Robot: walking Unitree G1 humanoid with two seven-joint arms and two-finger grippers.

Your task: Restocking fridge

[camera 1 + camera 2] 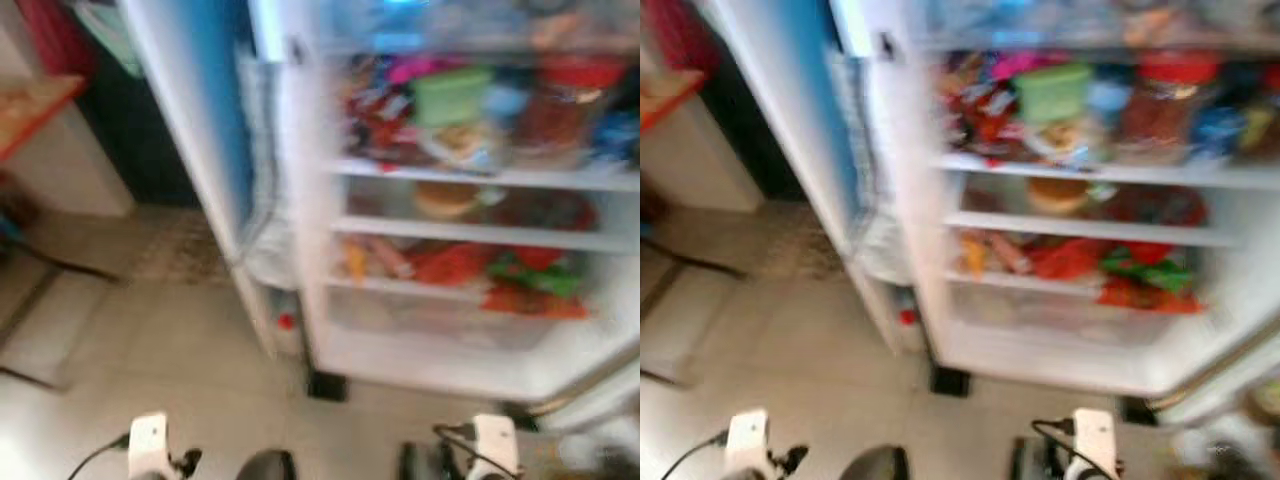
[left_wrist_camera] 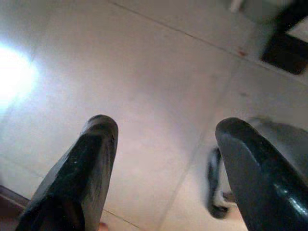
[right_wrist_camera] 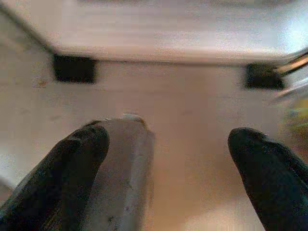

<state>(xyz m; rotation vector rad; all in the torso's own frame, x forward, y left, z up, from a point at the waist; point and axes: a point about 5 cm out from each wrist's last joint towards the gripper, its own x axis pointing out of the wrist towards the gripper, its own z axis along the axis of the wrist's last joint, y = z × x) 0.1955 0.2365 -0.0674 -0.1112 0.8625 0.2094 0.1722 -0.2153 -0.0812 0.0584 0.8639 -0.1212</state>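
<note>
- Fingers of my left gripper (image 2: 163, 168) stand wide apart with nothing between them, pointing down at the pale tiled floor (image 2: 144, 77); a dark fridge foot (image 2: 284, 45) sits at about 1 o'clock from them in the left wrist view.
- Fingers of my right gripper (image 3: 166, 168) are also spread wide and grip nothing; one black finger (image 3: 62, 173) lies against a grey, blurred shape (image 3: 125, 168) that I cannot identify, and it is not held between the two.
- My right gripper faces the white base of the fridge (image 3: 159, 33), with two black feet under it: one (image 3: 73, 68) at 11 o'clock, the other (image 3: 262, 76) at 1 o'clock.
- Both white wrists sit low at the bottom of the head view, the left wrist (image 1: 148, 445) at 7 o'clock and the right wrist (image 1: 495, 445) at 5 o'clock.
- The fridge (image 1: 310, 250) stands open at 12 to 2 o'clock, its door (image 1: 190, 120) swung out at 4 o'clock.
- Its shelves are packed: a green tub (image 1: 452, 95) and a red-lidded jar (image 1: 555, 105) on the upper shelf, a round tan item (image 1: 445, 200) on the shelf below, red and green packets (image 1: 510, 275) lower still. Everything is blurred, so I cannot make out labels.
- A counter (image 1: 35, 105) with a wooden top stands at 10 o'clock.
</note>
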